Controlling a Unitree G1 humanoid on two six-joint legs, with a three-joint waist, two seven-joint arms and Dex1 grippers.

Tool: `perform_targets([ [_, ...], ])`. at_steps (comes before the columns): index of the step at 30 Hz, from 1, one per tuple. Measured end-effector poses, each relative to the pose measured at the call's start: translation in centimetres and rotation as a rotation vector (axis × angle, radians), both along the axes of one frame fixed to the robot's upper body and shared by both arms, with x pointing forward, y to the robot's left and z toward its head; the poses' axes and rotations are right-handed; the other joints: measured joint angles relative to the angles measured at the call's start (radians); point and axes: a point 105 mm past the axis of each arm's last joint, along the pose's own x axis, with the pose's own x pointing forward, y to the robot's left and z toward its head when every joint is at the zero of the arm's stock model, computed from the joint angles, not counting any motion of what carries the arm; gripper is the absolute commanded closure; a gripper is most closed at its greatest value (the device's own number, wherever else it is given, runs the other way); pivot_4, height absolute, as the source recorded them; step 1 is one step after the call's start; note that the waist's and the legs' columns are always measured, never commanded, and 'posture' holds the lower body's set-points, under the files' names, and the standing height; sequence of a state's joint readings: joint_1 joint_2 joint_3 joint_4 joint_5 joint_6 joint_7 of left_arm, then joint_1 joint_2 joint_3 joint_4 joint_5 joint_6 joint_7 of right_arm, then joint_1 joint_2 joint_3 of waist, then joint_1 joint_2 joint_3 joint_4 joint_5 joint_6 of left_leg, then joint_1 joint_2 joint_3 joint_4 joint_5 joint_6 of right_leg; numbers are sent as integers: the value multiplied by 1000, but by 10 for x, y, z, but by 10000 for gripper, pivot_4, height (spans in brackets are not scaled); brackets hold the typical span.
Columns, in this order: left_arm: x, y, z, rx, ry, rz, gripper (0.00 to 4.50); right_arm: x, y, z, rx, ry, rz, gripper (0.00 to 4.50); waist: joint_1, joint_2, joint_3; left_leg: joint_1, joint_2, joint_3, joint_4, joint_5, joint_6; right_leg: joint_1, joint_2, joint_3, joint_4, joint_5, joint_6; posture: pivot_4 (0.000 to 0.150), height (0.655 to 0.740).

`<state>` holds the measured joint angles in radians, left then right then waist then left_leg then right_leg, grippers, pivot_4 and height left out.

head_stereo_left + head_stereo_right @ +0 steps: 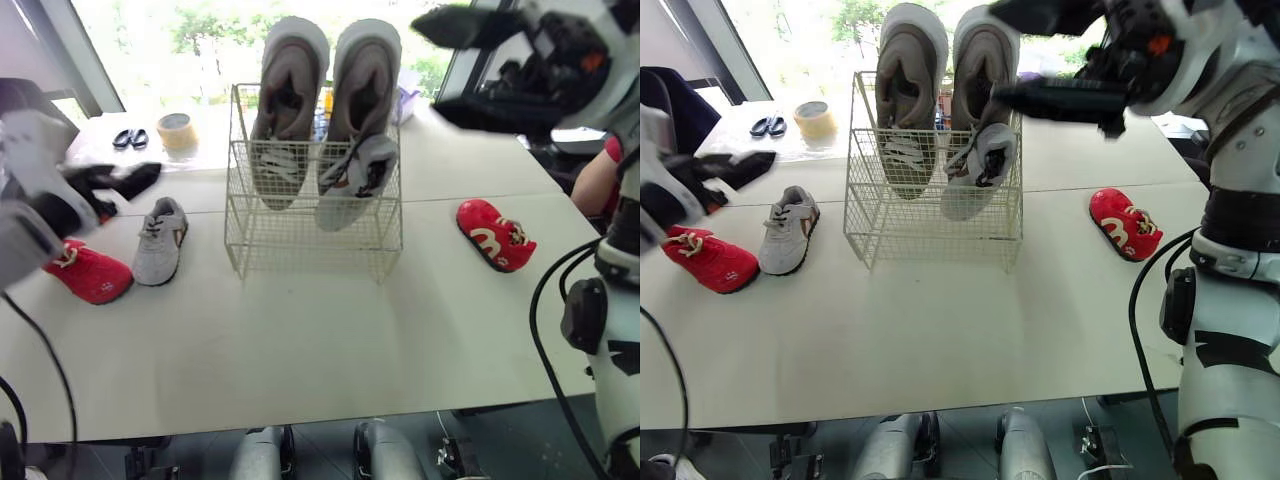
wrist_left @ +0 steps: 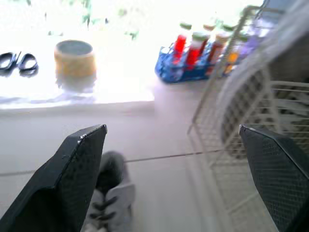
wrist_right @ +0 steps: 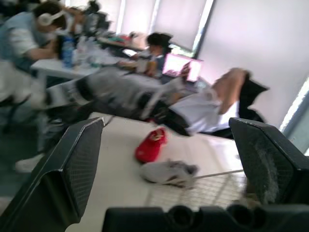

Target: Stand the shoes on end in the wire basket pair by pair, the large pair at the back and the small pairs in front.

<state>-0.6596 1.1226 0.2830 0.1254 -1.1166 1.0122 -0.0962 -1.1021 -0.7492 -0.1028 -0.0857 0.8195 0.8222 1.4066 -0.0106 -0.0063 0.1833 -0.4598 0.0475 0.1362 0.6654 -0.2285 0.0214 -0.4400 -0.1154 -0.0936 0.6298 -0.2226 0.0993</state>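
Note:
A white wire basket stands mid-table. Two large grey shoes stand on end at its back. In front of the right one, a small grey shoe stands on end. Its mate lies flat on the table to the left, beside a small red shoe. The other red shoe lies to the right of the basket. My left gripper hangs open and empty above the left shoes. My right gripper is open and empty, high beside the large shoes' tops.
A roll of tape and a small black item lie at the table's far left. A blue rack of bottles stands behind the basket. A person's red sleeve shows at the right edge. People sit at desks beyond.

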Motion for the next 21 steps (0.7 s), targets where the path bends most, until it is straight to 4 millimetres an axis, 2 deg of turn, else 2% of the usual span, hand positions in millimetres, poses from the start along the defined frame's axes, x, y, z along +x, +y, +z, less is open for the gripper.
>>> perform_targets([
  [2, 13, 14, -14, 13, 121, 32, 163, -3, 9, -32, -75, 103, 34, 0, 3, 0, 0, -1, -1, 2, 0, 0, 0, -1, -2, 1, 0, 0, 0, 1500, 7351],
  [4, 31, 16, -28, 18, 222, 30, 163, -8, 16, -51, -112, 161, 56, 0, 14, -2, 2, -3, -2, 1, 1, 1, -1, -3, -1, 0, 1, 0, 0, 1500, 7351],
  [8, 59, 13, -27, 62, 283, 3, 163, -25, 25, -67, -159, 155, 83, 0, 27, -8, 3, -4, -1, 1, 1, 1, -1, -3, 1, -1, -1, 0, 0, 1500, 7351],
  [10, 67, 11, -25, 85, 284, -16, 163, -29, 26, -73, -168, 161, 72, 0, 23, -8, 3, -4, -1, 2, 1, 0, 1, -3, -1, 0, -1, 0, 0, 1500, 7351],
  [12, 73, 6, -32, 113, 306, -41, 163, -32, 27, -79, -178, 178, 52, 0, 23, -8, 3, -4, -1, 2, 1, 0, 1, -4, -2, 0, -1, 0, 0, 1500, 7351],
  [18, 79, -3, -84, 151, 437, -38, 163, -37, 24, -77, -163, 191, -27, 0, 17, -10, 4, -4, 1, -1, 1, 0, 1, -5, -2, 0, 1, 0, 0, 1500, 7351],
  [21, 84, -8, -99, 170, 435, -38, 8618, -39, 22, -74, -151, 194, -67, 0, 20, -10, 4, -4, 1, -1, 2, 0, 2, -4, -3, 0, 1, 0, 0, 1500, 7351],
])
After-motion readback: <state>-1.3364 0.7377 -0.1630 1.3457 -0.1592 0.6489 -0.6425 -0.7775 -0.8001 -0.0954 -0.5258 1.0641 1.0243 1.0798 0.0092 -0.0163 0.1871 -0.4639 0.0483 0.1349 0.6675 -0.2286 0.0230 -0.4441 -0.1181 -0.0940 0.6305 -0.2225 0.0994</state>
